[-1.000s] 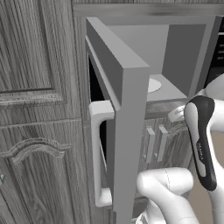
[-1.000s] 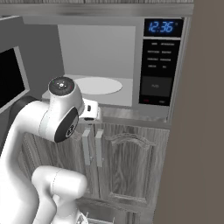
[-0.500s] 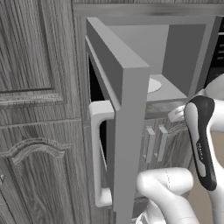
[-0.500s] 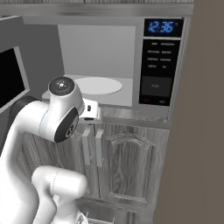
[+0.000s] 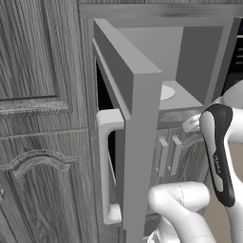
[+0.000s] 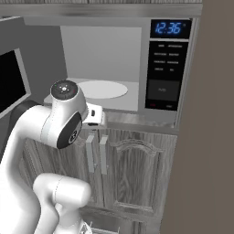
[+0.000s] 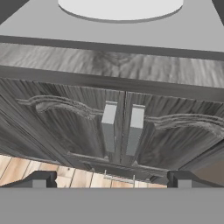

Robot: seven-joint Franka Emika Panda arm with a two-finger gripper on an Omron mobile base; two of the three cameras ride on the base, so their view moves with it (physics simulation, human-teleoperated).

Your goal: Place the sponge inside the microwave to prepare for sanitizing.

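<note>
Smooth grey microwave [image 6: 123, 59] standing open, boxy, set into wood-grain cabinets [image 5: 42, 118]; door [image 5: 135, 137] swung wide, black window, pale bar handle [image 5: 105, 166]. Round white plate [image 6: 103, 89] flat on the bare cavity floor. Black button panel [image 6: 167, 75] with blue display at right. Below, two carved grain doors with paired pale bar pulls [image 7: 122, 129]. Gripper [image 7: 112, 179] spread wide, holding nothing, tips framing those pulls, plank floor beneath. Sponge: cannot tell where. Nothing shifted since half a second ago; arm in the same pose.
</note>
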